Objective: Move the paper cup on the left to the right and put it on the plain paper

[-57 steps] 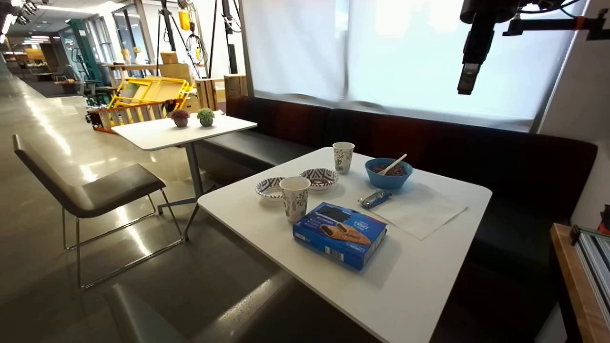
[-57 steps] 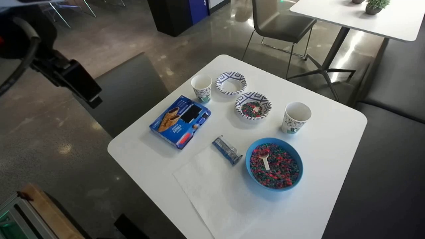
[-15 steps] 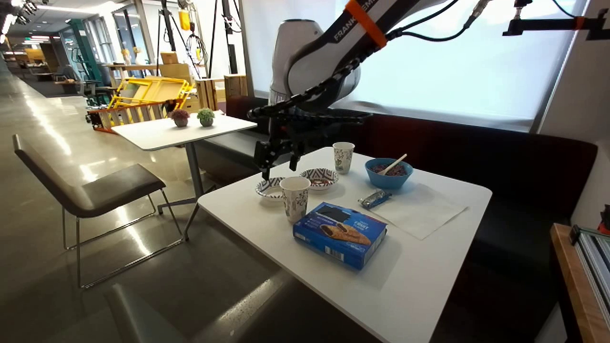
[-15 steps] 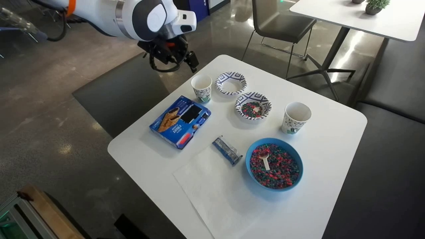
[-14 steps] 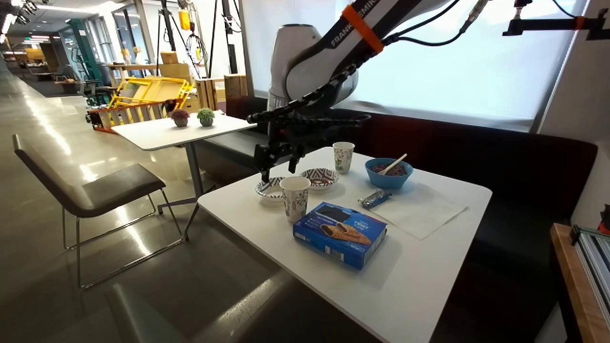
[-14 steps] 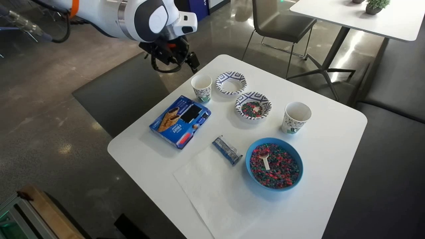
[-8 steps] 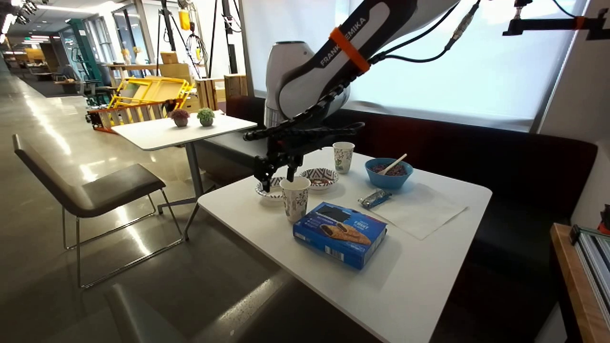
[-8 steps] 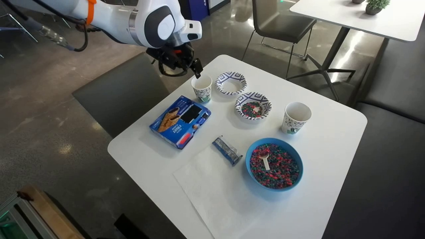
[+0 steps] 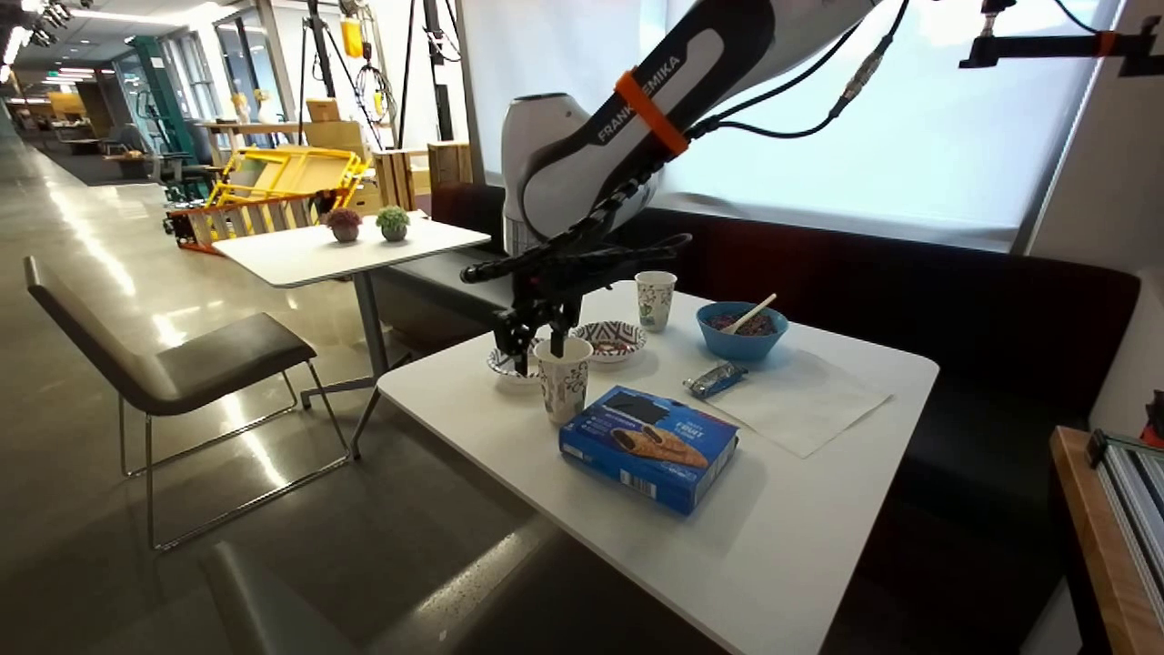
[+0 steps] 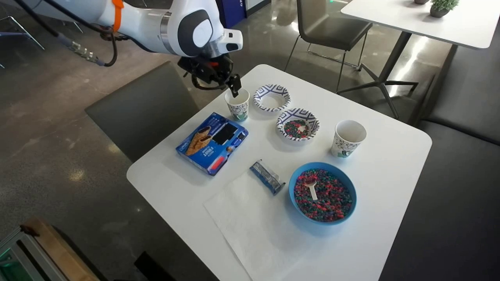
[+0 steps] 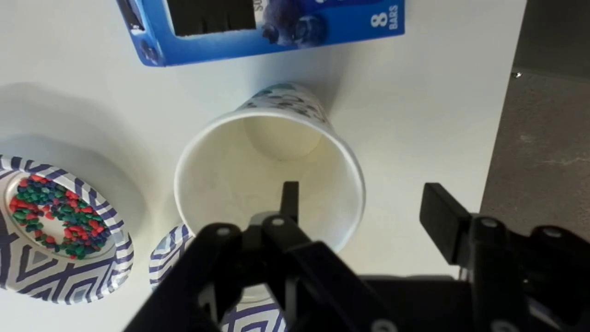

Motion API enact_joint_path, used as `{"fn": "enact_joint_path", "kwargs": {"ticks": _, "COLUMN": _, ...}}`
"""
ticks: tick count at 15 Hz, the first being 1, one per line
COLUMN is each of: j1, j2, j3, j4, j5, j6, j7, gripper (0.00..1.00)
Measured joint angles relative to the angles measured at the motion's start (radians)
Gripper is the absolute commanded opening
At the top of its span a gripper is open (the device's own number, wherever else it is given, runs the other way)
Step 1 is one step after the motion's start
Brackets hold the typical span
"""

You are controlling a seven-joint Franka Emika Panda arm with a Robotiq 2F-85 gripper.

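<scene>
The paper cup [image 9: 565,393] with a printed leafy side stands upright beside the blue box; it also shows at the table's far edge in an exterior view [image 10: 238,107] and from above in the wrist view [image 11: 262,170]. My gripper [image 9: 540,353] is open at the cup's rim and holds nothing. In the wrist view my gripper [image 11: 364,200] has one fingertip over the cup's mouth and the other outside the rim, over the table. I cannot tell how deep the first fingertip is. The plain paper [image 9: 809,414] lies flat near the blue bowl, also in an exterior view [image 10: 254,230].
The blue box [image 9: 647,448] lies close to the cup. Two patterned bowls [image 10: 272,97] [image 10: 298,125] stand on its other side, one with coloured bits. A similar cup [image 10: 349,138], a blue bowl [image 10: 322,193] with a spoon, and a wrapped bar [image 10: 267,176] are farther off.
The arm came into view over the table since the earliest frames. Over the last second my gripper has moved down and towards the cup, to its rim. The cup has not moved.
</scene>
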Motion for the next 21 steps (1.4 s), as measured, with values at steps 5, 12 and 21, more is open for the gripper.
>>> {"fn": "enact_joint_path", "kwargs": {"ticks": 5, "j1": 0.003, "j2": 0.022, "j3": -0.011, "j4": 0.021, "j5": 0.000, "j6": -0.005, "j7": 0.000, "gripper": 0.49}}
{"fn": "enact_joint_path", "kwargs": {"ticks": 12, "j1": 0.007, "j2": 0.040, "j3": -0.020, "j4": 0.029, "j5": 0.000, "j6": -0.006, "j7": 0.002, "gripper": 0.00}}
{"fn": "enact_joint_path", "kwargs": {"ticks": 21, "j1": 0.067, "j2": -0.088, "j3": -0.098, "j4": -0.017, "j5": 0.001, "j6": -0.174, "j7": 0.244, "gripper": 0.01}}
